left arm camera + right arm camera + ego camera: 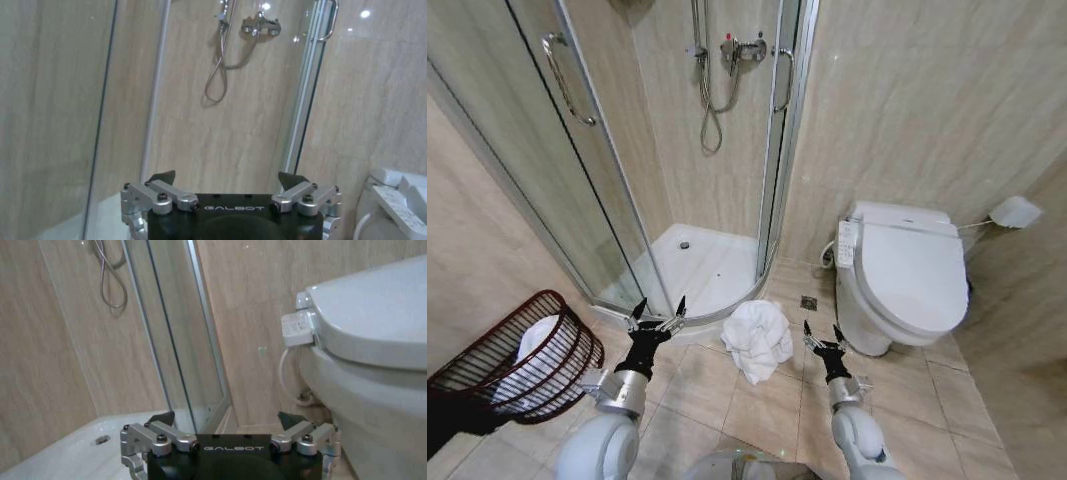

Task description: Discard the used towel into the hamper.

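Towel [758, 340], white and crumpled, lies in a heap on the tiled floor [727, 400] just in front of the shower tray's curved edge, between the two grippers and touched by neither. The hamper [512, 360] stands tilted at the robot's left, its dark openwork rings showing something white already inside; its near side is cut off by the frame edge. The left gripper [658, 311] hangs with its fingers spread wide, beside the shower's glass door [587, 170] and near the hamper's rim. The right gripper [824, 332] is also spread and holds nothing, between the towel and the toilet [902, 275].

From the left wrist, the parted fingertips [162, 176] frame the shower hose [217, 70] and tap on the wall; a corner of the toilet's control panel [400, 200] shows at the edge. From the right wrist, the shower tray [73, 450] with its drain and the toilet bowl's side come close up.
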Robot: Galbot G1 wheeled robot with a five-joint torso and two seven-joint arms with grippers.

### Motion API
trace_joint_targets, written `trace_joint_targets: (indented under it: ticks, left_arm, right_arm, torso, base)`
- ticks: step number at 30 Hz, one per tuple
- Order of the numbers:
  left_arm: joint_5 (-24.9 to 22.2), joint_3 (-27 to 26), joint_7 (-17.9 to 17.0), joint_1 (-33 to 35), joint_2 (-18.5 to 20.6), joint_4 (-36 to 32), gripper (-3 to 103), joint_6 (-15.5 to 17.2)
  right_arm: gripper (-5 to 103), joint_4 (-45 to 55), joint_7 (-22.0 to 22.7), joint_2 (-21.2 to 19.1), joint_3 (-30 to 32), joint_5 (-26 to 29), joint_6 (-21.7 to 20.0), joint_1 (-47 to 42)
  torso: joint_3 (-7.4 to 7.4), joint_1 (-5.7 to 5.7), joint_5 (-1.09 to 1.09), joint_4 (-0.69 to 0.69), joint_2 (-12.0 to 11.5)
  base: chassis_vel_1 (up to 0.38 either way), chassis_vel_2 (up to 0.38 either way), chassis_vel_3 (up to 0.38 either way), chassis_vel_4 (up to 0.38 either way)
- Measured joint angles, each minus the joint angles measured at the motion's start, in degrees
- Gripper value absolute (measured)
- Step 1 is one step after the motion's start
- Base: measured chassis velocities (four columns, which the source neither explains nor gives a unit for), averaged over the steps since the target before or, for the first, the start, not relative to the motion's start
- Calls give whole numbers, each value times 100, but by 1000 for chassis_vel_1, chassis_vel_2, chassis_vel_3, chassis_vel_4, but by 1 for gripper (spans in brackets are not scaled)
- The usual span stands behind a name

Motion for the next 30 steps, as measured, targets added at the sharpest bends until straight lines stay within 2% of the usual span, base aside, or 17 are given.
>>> trace_joint_targets:
  ticks: [3,9,15,22,24,30]
  left_arm:
    - [0,0,0,0,0,0,100,0]
    - [0,0,0,0,0,0,100,0]
    - [0,0,0,0,0,0,100,0]
    - [0,0,0,0,0,0,100,0]
    - [0,0,0,0,0,0,100,0]
    - [0,0,0,0,0,0,100,0]
  right_arm:
    - [100,-134,-16,8,-29,-57,4,-5]
    - [100,-268,-50,48,-22,-126,-38,41]
    - [100,-473,-277,-150,-44,-234,-411,130]
    - [100,-673,-328,-370,-214,-540,-524,285]
    - [100,-712,-328,-402,-262,-547,-507,332]
    - [100,-976,-337,-311,-292,-634,-54,481]
  torso:
    - [-86,-43,0,0,-128]
    - [-154,-77,0,0,-228]
    - [-263,-138,0,0,-399]
    - [-314,-169,0,0,-482]
    - [-335,-186,0,0,-520]
    - [-417,-240,1,0,-656]
  base:
    - [0,0,0,0]
    - [0,0,0,0]
    - [0,0,0,0]
    - [0,0,0,0]
    - [0,0,0,0]
    - [0,0,0,0]
